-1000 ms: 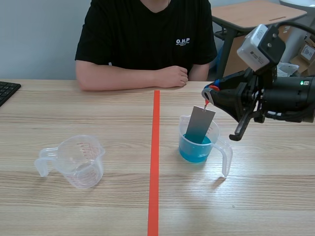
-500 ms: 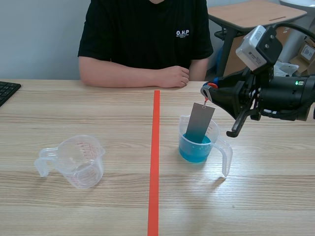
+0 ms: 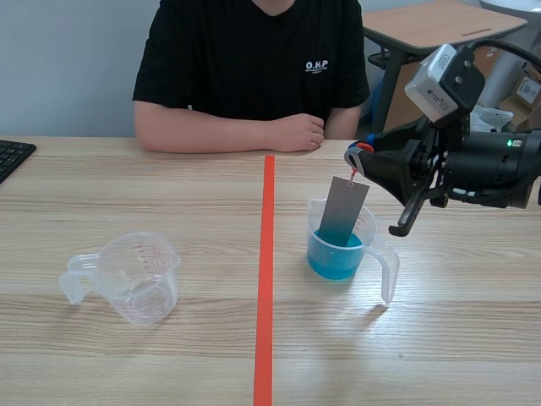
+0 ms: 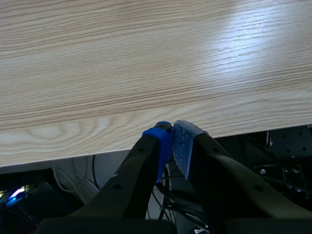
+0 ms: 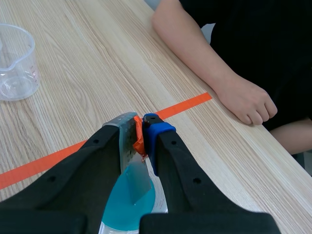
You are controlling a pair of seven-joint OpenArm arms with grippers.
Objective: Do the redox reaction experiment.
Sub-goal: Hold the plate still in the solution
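A clear measuring cup (image 3: 347, 245) holding blue liquid (image 3: 336, 256) stands right of the red tape line. A grey metal sheet (image 3: 341, 211) hangs tilted with its lower end dipped in the liquid. My right gripper (image 3: 358, 157) is above the cup, shut on the small orange-red tab (image 5: 139, 139) at the sheet's top; under the fingers lie the sheet (image 5: 135, 179) and the blue liquid (image 5: 122, 209). An empty clear measuring cup (image 3: 135, 277) stands at the left, also seen as the empty cup (image 5: 14, 63). My left gripper (image 4: 171, 141) is shut on nothing at the table's near edge.
A person sits across the table with forearms and a fist (image 3: 296, 133) resting on the far edge. A black keyboard corner (image 3: 10, 156) lies at the far left. The red tape line (image 3: 266, 279) runs down the middle of the table.
The right arm has shifted slightly since a second ago; the sheet stays dipped in the blue liquid. The person has shifted a little. Only the person moved a little in the last half second.
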